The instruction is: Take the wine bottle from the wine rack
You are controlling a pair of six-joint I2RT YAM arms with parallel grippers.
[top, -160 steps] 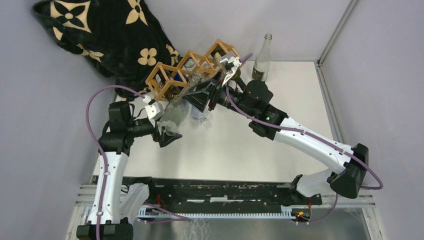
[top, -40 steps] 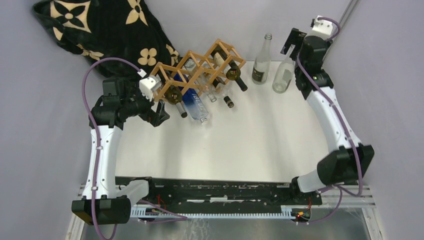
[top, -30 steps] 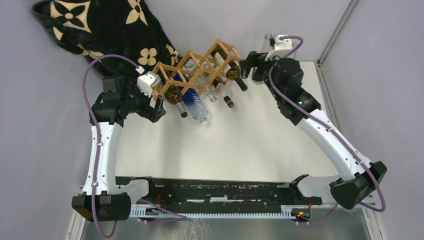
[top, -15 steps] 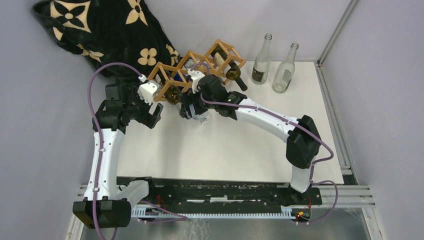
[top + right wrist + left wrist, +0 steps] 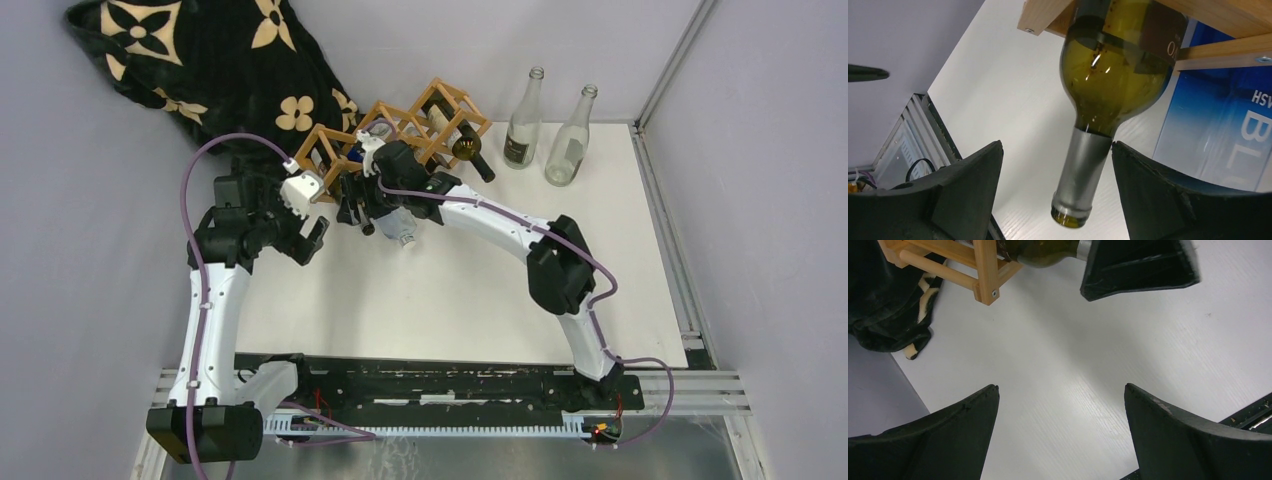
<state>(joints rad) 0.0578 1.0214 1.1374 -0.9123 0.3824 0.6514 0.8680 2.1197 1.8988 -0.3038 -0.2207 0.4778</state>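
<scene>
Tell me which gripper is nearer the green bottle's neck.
Right. The right gripper is open with its fingers on either side of the green bottle's neck. The left gripper, also open, hangs over bare table off the wine rack's corner.

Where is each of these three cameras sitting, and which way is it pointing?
Top external: fixed above and behind the arm bases, looking down on the table. It shows the left arm, the right arm, the wine rack and two upright bottles.
Left wrist: on the left arm, facing bare table, with the open left gripper framing the bottom.
Right wrist: on the right arm, facing the green wine bottle jutting from the rack, with the right gripper open either side of its neck.
Shared: both wrist views catch that bottle and a rack corner.
</scene>
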